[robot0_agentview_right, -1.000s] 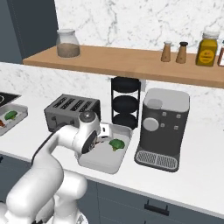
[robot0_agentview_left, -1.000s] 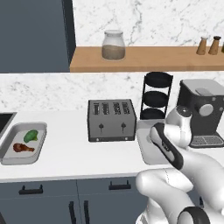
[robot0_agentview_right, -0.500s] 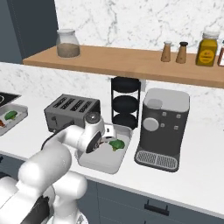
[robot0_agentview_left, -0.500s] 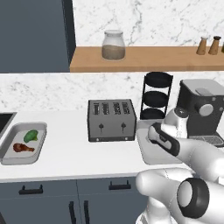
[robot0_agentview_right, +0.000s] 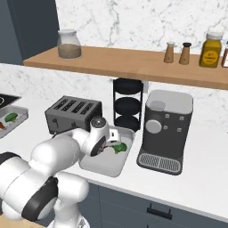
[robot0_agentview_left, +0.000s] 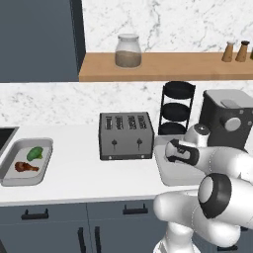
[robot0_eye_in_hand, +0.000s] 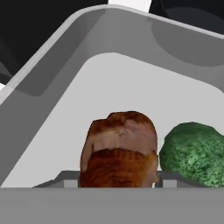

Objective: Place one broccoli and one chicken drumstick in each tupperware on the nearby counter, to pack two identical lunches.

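White counter (robot0_agentview_left: 89,180) carries two tupperware. Over the right tupperware (robot0_agentview_right: 95,166), the gripper (robot0_eye_in_hand: 117,186) grips a chicken drumstick (robot0_eye_in_hand: 120,151) just beside a broccoli (robot0_eye_in_hand: 195,153) near its far edge.

On the counter (robot0_agentview_left: 89,180), one tupperware (robot0_agentview_left: 10,177) sat near the left end, holding a broccoli (robot0_agentview_left: 34,153) behind a chicken drumstick (robot0_agentview_left: 26,167). The toaster (robot0_agentview_left: 125,135) stood toward the back edge. To its right lay the second tupperware (robot0_agentview_right: 99,164), with a broccoli (robot0_agentview_right: 119,147) inside near its rear right corner. The tiered rack (robot0_agentview_right: 127,103) stood behind it, the coffee machine (robot0_agentview_right: 165,130) to its right.
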Available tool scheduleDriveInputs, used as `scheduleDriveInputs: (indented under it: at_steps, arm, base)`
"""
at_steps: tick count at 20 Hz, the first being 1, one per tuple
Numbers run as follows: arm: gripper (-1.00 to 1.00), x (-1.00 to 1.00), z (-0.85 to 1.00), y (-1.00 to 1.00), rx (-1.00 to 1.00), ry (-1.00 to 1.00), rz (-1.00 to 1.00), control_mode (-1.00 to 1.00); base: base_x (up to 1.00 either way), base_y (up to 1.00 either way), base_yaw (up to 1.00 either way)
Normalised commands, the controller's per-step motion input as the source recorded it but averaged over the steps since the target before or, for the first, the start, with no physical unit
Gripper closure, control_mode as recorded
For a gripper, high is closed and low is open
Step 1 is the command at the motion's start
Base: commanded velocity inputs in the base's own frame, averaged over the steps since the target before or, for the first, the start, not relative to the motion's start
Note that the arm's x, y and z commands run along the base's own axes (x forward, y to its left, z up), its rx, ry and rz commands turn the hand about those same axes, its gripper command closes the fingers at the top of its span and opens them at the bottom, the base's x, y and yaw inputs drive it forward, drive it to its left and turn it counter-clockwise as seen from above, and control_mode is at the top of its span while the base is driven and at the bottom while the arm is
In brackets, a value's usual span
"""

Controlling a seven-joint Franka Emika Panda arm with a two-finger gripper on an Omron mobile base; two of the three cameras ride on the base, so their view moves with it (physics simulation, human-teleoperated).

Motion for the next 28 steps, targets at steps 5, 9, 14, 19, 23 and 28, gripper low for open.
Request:
scheduleDriveInputs:
  at_steps: [5, 9, 14, 19, 23, 28]
  arm:
    - [-1.00, 0.01, -0.09, 0.00, 0.00, 0.00, 0.04, -1.00]
    - [-1.00, 0.00, 0.04, 0.00, 0.00, 0.00, 0.03, -1.00]
    - [-1.00, -0.05, 0.43, 0.00, 0.00, 0.00, 0.00, -1.00]
    - [-1.00, -0.21, 0.59, 0.00, 0.00, 0.00, 0.00, -1.00]
    - [-1.00, -0.82, 0.29, 0.00, 0.00, -0.09, 0.00, -1.00]
    - [-1.00, -1.00, 0.00, -0.13, 0.00, -0.22, 0.00, -1.00]
  base:
    - [0.00, 0.00, 0.00]
    - [0.00, 0.00, 0.00]
    - [0.00, 0.00, 0.00]
    - [0.00, 0.00, 0.00]
    - [0.00, 0.00, 0.00]
    - [0.00, 0.00, 0.00]
